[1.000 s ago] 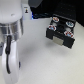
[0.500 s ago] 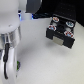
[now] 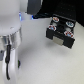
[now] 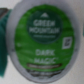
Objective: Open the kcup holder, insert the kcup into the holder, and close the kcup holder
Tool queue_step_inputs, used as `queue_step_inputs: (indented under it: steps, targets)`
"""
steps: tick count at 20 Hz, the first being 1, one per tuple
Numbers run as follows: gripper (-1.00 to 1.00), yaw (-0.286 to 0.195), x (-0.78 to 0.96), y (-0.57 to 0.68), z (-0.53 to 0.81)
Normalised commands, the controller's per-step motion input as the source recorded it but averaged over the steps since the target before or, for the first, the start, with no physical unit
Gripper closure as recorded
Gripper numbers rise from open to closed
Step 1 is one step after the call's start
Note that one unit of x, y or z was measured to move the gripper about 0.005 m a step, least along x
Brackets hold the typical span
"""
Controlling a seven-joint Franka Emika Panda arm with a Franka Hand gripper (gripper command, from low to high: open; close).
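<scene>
Gripper state cannot be told; the wrist view is filled by the kcup (image 4: 44,44). Light, thin-walled and foil-topped, it probably wants a gentle hold by its sides.

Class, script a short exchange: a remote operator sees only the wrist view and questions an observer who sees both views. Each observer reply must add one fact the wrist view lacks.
Operator: The green kcup lid fills my wrist view. Where is the kcup holder?
Observer: The kcup holder sits toward the exterior view's right, on the white table.
Operator: And where is the arm relative to it?
Observer: The white arm is at the exterior view's left, clearly apart from the holder.
</scene>
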Motion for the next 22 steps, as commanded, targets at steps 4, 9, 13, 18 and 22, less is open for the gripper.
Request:
queue_step_inputs:
  steps: [4, 9, 13, 18, 22]
  targets:
    - [1.0, -0.032, 0.05, 0.12, 0.44]
    - [1.0, -0.016, 0.03, 0.31, 0.8]
    - [1.0, 0.0, 0.02, 0.45, 0.83]
    - [1.0, 0.026, 0.02, 0.57, 0.75]
    - [1.0, 0.019, 0.02, 0.62, 0.67]
